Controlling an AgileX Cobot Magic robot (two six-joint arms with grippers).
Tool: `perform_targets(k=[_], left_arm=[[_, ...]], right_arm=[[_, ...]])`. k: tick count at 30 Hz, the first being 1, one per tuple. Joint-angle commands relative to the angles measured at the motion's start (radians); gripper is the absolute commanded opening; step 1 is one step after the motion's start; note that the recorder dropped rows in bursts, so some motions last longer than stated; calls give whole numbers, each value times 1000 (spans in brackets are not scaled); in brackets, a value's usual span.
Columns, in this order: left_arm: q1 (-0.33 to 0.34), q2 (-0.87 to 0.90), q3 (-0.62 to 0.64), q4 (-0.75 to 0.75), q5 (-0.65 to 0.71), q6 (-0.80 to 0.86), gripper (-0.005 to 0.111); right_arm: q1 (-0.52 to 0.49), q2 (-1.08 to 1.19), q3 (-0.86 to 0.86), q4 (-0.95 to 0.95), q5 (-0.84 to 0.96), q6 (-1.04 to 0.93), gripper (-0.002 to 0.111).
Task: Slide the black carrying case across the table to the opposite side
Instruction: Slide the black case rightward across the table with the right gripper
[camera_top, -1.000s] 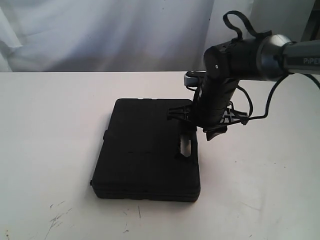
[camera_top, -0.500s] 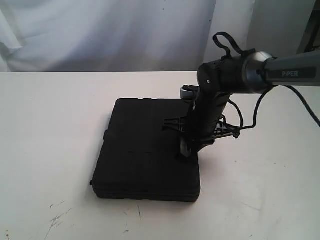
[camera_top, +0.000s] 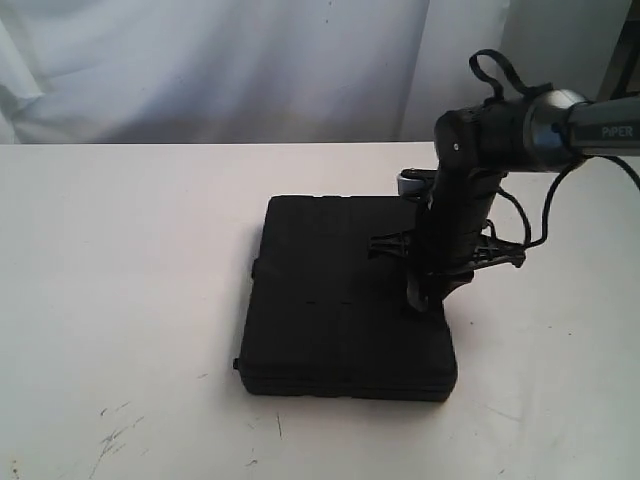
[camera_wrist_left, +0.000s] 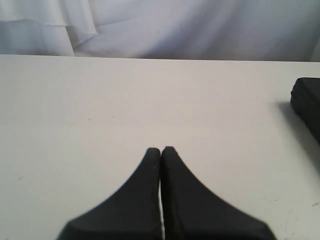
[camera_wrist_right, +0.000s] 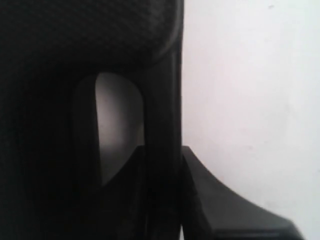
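Observation:
The flat black case (camera_top: 330, 300) lies on the white table (camera_top: 120, 250), right of the middle. My right gripper (camera_top: 420, 298) points down onto the case's right edge at the handle. In the right wrist view, one finger sits inside the oval handle slot (camera_wrist_right: 117, 125) and the other outside the case (camera_wrist_right: 75, 40), so the right gripper (camera_wrist_right: 162, 152) is shut on the handle bar. My left gripper (camera_wrist_left: 161, 150) hovers shut and empty over the bare table (camera_wrist_left: 125, 100), with a corner of the case (camera_wrist_left: 307, 100) far off to one side. The left arm is out of the exterior view.
A white curtain (camera_top: 200, 60) hangs behind the table's far edge. Dark scuff marks (camera_top: 115, 435) lie near the front left. The right arm's cable (camera_top: 530, 225) loops beside the wrist.
The right gripper lowered onto the handle, closed on it, then moved right, dragging the case to the right across the table. The case has kept its orientation.

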Motion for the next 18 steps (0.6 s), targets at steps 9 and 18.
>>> perform_targets(k=[9, 18], left_arm=[[3, -4, 5, 3, -14, -9, 0], [3, -4, 5, 3, -14, -9, 0]], right_arm=[[-102, -18, 3, -143, 104, -52, 0], [-133, -20, 3, -169, 119, -52, 0]])
